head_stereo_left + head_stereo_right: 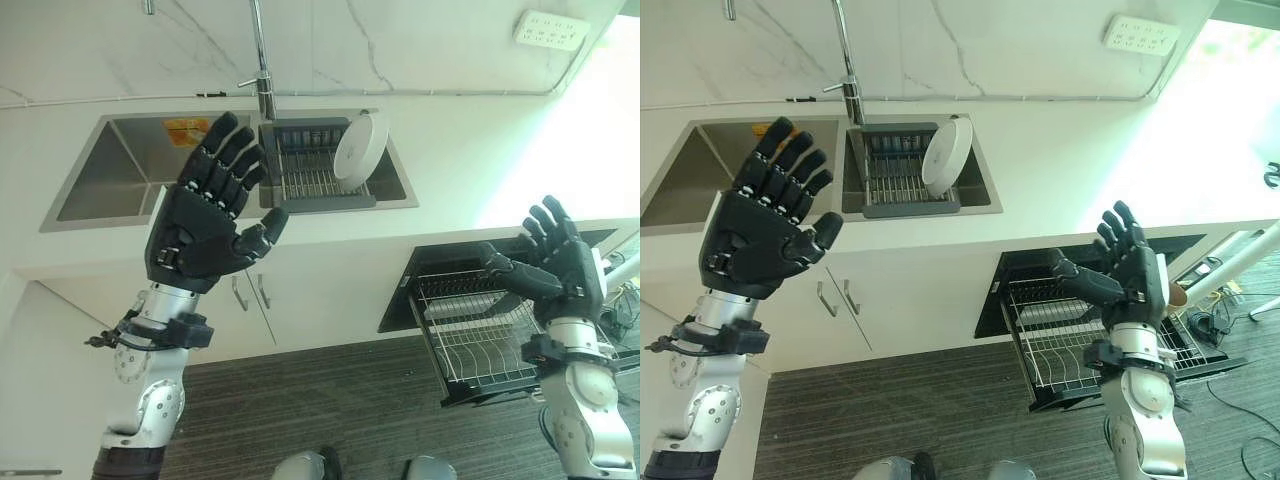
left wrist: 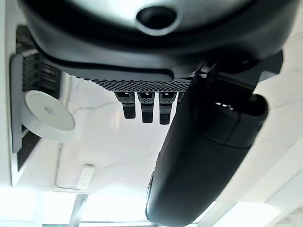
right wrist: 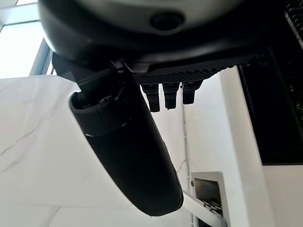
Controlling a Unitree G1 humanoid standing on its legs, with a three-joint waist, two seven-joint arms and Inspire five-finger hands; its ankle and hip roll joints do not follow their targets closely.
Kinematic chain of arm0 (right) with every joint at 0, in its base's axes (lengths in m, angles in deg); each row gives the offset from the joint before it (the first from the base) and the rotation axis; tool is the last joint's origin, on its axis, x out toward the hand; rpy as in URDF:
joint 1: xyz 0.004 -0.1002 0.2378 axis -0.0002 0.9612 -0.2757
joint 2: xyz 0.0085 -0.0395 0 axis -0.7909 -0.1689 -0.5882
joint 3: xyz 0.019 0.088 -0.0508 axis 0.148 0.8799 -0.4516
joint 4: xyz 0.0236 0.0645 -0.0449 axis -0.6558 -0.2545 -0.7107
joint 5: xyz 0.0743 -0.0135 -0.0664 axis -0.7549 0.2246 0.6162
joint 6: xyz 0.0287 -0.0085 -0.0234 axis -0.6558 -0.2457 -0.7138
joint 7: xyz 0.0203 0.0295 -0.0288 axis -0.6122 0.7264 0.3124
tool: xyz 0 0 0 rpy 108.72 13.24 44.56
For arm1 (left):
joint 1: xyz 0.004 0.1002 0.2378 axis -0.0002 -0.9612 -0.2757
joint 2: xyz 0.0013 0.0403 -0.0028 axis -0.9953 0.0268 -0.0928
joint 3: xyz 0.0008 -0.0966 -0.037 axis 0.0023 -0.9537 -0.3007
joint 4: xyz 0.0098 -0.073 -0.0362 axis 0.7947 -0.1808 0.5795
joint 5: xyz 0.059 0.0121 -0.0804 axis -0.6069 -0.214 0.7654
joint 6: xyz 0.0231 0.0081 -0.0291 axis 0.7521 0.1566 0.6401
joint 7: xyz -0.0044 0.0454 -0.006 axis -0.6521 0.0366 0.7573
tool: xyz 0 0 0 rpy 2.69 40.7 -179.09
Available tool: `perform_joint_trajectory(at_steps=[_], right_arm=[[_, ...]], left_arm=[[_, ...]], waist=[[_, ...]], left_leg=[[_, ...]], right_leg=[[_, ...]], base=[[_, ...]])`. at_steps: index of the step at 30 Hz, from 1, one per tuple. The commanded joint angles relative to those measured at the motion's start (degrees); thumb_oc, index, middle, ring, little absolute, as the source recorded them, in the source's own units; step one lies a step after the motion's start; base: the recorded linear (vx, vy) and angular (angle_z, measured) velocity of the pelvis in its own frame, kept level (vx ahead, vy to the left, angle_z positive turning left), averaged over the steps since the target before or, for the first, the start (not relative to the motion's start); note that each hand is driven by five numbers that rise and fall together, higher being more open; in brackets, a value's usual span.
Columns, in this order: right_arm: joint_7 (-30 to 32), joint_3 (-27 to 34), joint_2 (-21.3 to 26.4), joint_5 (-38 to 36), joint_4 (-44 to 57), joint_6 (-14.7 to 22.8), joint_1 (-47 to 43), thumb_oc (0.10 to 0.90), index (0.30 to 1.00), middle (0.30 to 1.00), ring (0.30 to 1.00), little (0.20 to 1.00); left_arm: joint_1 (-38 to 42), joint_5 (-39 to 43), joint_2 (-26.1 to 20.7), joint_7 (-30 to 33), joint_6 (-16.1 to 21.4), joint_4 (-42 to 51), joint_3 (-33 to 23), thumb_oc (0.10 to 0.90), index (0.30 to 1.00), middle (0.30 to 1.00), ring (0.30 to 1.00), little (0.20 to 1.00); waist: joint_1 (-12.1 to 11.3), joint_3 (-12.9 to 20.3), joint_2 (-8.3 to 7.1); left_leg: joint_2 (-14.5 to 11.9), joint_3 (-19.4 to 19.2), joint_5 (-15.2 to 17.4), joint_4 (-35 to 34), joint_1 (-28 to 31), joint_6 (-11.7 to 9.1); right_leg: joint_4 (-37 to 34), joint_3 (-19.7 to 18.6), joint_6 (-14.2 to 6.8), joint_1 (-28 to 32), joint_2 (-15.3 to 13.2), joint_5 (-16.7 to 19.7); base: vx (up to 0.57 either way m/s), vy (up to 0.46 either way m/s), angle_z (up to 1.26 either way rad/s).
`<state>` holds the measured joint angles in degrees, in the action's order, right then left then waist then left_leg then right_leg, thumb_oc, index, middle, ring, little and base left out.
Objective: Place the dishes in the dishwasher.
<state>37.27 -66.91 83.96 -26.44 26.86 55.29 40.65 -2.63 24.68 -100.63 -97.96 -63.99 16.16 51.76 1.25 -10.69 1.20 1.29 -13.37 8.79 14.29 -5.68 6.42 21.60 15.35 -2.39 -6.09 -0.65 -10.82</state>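
White plate [image 1: 360, 148]: one, round, standing on edge and leaning in the dark dish rack [image 1: 312, 172]. It sits at the rack's end away from the sink's bare basin.

Dish rack: dark frame with wire slats, set inside the steel sink [image 1: 112, 178]. It lies just in front of the tap [image 1: 262, 62], which rises from the worktop [image 1: 470, 160] behind the sink.

Dishwasher [image 1: 420, 262]: dark opening below the worktop, well to the side of the sink, with its wire basket [image 1: 478, 335] pulled out over the floor [image 1: 330, 410]; no dishes can be seen in the basket.

Left robot hand [image 1: 205, 225]: raised in front of the sink, palm showing, fingers straight and spread, thumb out to the side, holding nothing, apart from the plate.

Right robot hand [image 1: 552, 268]: raised in front of the dishwasher's pulled-out basket, well away from the sink, fingers straight, thumb out, holding nothing.

Cabinet doors [image 1: 262, 295]: pale, with two bar handles, below the sink.

Wall socket strip [image 1: 551, 30]: white, on the marbled wall behind the worktop, far from the sink.
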Motion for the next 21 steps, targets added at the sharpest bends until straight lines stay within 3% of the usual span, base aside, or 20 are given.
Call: perform_joint_trajectory(at_steps=[1,6,12,14,17,19,21], right_arm=[[0.25,5.19,5.18,0.36,4.67,7.26,-5.18,0.8,0.9,0.9,0.9,0.9],[-0.17,4.76,5.42,-0.6,4.67,7.94,-4.38,0.8,0.9,0.9,0.9,0.9],[-0.06,3.04,5.72,-1.04,4.71,7.49,-5.28,0.8,0.9,0.9,0.9,0.9],[-0.6,3.11,5.98,-1.27,4.9,7.41,-5.1,0.8,0.9,0.9,0.9,0.9],[-2.21,3.37,5.86,-2.23,4.95,8.31,-4.79,0.8,0.9,0.9,0.9,0.9],[-2.82,3.09,5.26,-1.58,5.67,8.93,-4.72,0.8,0.9,0.9,0.9,0.9],[-3.15,1.8,4.74,-0.11,5.67,8.66,-5.91,0.8,0.9,0.9,0.9,0.9]], left_arm=[[2.12,-2.69,-1.28,-0.53,5.16,8.84,-2.02,0.8,0.9,0.9,0.9,0.9],[0.85,-3.48,-0.83,0.79,5.0,9.28,-1.63,0.8,0.9,0.9,0.9,0.9],[0.16,-3.57,0.01,4.19,4.47,8.8,-1.01,0.8,0.9,0.9,0.9,0.9],[-0.41,-2.83,0.32,4.2,4.55,8.94,-1.41,0.8,0.9,0.9,0.9,0.9],[-0.83,-2.24,0.72,2.89,4.64,9.08,-1.76,0.8,0.9,0.9,0.9,0.9],[-0.85,-2.41,1.6,1.52,4.38,9.44,-1.55,0.8,0.9,0.9,0.9,0.9],[-1.01,-1.71,1.65,1.6,4.44,9.78,-1.38,0.8,0.9,0.9,0.9,0.9]], waist=[[0.8,2.57,-1.25],[0.57,3.68,-1.54],[0.42,4.19,-1.69],[0.19,3.97,-2.23],[-0.23,2.59,-4.06],[-0.29,1.83,-3.7],[-0.71,1.5,-2.13]], left_leg=[[-5.02,3.75,4.44,2.9,1.08,-6.69],[-4.91,3.27,4.47,2.9,1.74,-7.43],[-4.9,2.29,3.37,2.9,2.97,-8.79],[-4.53,1.39,1.35,2.9,3.8,-9.28],[-4.08,-0.49,-5.45,5.62,3.8,-10.51],[-4.88,-1.36,-6.52,6.06,1.68,-11.03],[-6.3,-1.84,-5.11,2.9,-0.92,-10.85]], right_leg=[[-4.41,0.85,-4.06,3.55,-3.25,5.39],[-4.41,-0.82,-1.77,3.66,-2.55,-0.76],[-4.41,-2.28,-0.74,3.66,-2.31,-1.87],[-4.41,-2.76,-0.33,4.03,-2.93,-1.94],[-4.41,-3.45,0.66,5.02,-4.68,-1.95],[-4.41,-3.37,0.51,5.47,-4.6,-2.03],[-4.41,-3.55,-0.32,5.73,-3.72,-2.83]], base=[[0.06,-0.099,0.12],[0.1,-0.18,0.1],[0.08,-0.154,-0.05],[0.07,-0.152,-0.1],[0.06,-0.139,-0.06],[0.05,-0.009,0.03],[0.08,0.137,0.1]])
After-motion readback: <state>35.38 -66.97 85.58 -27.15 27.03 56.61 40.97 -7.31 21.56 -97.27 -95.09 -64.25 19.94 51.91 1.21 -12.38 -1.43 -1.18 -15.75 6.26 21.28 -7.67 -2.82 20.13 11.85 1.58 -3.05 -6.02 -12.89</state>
